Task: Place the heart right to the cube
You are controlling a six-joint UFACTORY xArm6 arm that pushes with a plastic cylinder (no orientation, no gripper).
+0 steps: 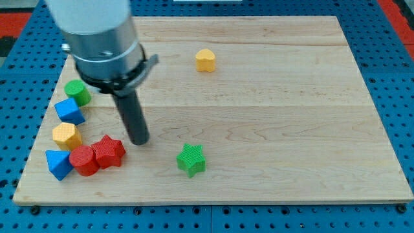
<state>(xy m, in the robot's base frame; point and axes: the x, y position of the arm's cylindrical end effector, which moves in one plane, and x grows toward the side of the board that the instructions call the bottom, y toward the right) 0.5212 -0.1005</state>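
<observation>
Yellow heart sat alone near the view's top centre; looked light, rigid, likely to slide and spin, so push its flat side. Blue cube was far left. My tip had no jaws, beside red star.

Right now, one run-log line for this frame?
my tip: right of red star | yellow heart: top centre, untouched | blue cube: left edge
</observation>
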